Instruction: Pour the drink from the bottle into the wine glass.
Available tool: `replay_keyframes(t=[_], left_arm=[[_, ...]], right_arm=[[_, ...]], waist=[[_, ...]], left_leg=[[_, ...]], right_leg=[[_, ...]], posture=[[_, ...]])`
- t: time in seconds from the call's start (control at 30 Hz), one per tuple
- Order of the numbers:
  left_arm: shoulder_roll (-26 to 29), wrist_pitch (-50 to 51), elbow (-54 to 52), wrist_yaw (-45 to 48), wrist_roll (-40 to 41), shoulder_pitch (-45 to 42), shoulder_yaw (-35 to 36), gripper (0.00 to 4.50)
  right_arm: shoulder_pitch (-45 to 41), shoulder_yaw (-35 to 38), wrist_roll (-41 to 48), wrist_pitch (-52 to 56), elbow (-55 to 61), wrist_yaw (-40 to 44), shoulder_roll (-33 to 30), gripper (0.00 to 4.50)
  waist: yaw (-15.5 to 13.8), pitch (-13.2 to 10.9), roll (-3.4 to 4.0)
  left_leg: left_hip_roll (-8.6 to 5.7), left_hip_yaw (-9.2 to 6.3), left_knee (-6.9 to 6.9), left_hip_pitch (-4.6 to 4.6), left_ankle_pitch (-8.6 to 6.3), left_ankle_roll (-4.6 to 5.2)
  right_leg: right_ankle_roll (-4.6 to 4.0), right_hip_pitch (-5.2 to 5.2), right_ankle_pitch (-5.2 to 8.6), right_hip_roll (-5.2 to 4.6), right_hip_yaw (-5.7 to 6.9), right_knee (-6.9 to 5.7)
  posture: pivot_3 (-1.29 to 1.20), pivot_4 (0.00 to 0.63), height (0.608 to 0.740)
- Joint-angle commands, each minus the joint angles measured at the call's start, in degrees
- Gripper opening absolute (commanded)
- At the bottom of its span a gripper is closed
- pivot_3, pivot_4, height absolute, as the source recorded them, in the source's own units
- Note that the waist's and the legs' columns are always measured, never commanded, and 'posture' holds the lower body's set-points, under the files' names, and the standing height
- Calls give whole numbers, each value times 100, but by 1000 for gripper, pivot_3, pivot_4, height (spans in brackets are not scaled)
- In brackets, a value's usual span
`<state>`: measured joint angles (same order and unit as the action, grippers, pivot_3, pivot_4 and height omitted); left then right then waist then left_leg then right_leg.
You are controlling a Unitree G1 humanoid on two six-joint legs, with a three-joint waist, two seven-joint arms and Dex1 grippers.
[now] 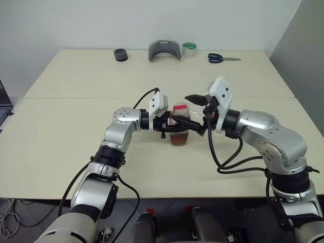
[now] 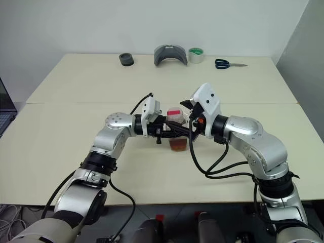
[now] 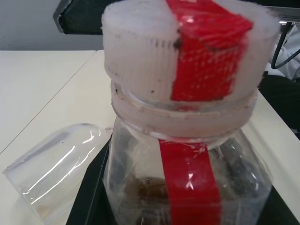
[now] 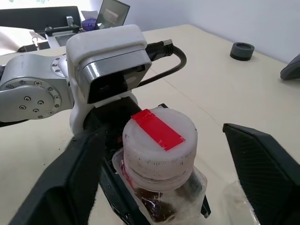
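The bottle (image 1: 179, 132) stands upright over mid-table, its red-and-white cap (image 4: 159, 136) screwed on. A little reddish-brown drink (image 1: 179, 138) sits in its bottom. My left gripper (image 1: 174, 124) reaches in from the left and is shut on the bottle's body below the neck. My right gripper (image 1: 190, 112) comes in from the right and is open. Its black fingers (image 4: 260, 164) stand on either side of the cap without touching it. A clear wine glass bowl (image 3: 54, 171) shows close beside the bottle, with its stem hidden.
Along the table's far edge lie a black tape roll (image 1: 120, 54), a grey curved holder (image 1: 164, 49), a green-and-white tape roll (image 1: 189, 49) and blue-handled scissors (image 1: 221, 58). A laptop corner (image 1: 4, 104) shows at the far left. A seam crosses the table (image 1: 76, 97).
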<state>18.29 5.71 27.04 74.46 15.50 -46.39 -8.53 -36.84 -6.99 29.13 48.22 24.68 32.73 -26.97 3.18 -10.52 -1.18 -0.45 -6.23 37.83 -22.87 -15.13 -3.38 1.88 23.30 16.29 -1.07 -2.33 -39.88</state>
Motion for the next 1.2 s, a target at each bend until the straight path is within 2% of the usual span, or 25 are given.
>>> replay_keyframes(t=[0.03,0.13,0.4,0.53,0.87,1.07,1.2], left_arm=[[-19,-100,-263,11,84,-40,63,1709],[-24,-103,-267,0,85,-36,63,1709],[-46,-90,-318,-44,97,20,71,1702],[-59,-78,-347,-68,96,59,80,1698],[-8,23,-547,-381,144,235,230,1698],[64,198,-778,-599,217,316,378,1698],[139,247,-841,-705,222,372,451,1698]], right_arm=[[-95,29,-53,-189,169,67,-18,2824],[-64,-50,-219,-359,252,106,-84,1807],[77,-387,-1119,-1378,590,102,-378,1754],[196,-275,-1219,-1594,661,51,-300,1729],[1440,1873,-972,-628,38,-1190,-65,1724],[2025,2236,-1186,-336,-119,-1791,53,1724],[2216,2276,-1182,-260,-255,-1848,93,3086]], waist=[[0,0,0],[0,0,0],[0,0,0],[0,0,0],[-81,0,0],[-40,-1,3],[-28,-1,3]], left_leg=[[0,0,0,0,0,0],[0,0,0,0,0,0],[0,1,0,0,0,0],[0,0,0,0,0,0],[-2,1,-1,-1,0,0],[-1,10,-3,5,0,0],[0,9,-3,5,0,0]], right_leg=[[0,0,0,0,0,0],[0,0,0,0,0,0],[0,0,0,0,0,0],[0,0,0,0,1,0],[0,-2,0,-7,-2,1],[0,-2,0,-1,-10,-3],[0,-2,0,2,-10,-2]], posture=[[0,150,740],[0,150,740],[0,150,740],[0,150,740],[0,150,740],[0,150,740],[0,150,740]])
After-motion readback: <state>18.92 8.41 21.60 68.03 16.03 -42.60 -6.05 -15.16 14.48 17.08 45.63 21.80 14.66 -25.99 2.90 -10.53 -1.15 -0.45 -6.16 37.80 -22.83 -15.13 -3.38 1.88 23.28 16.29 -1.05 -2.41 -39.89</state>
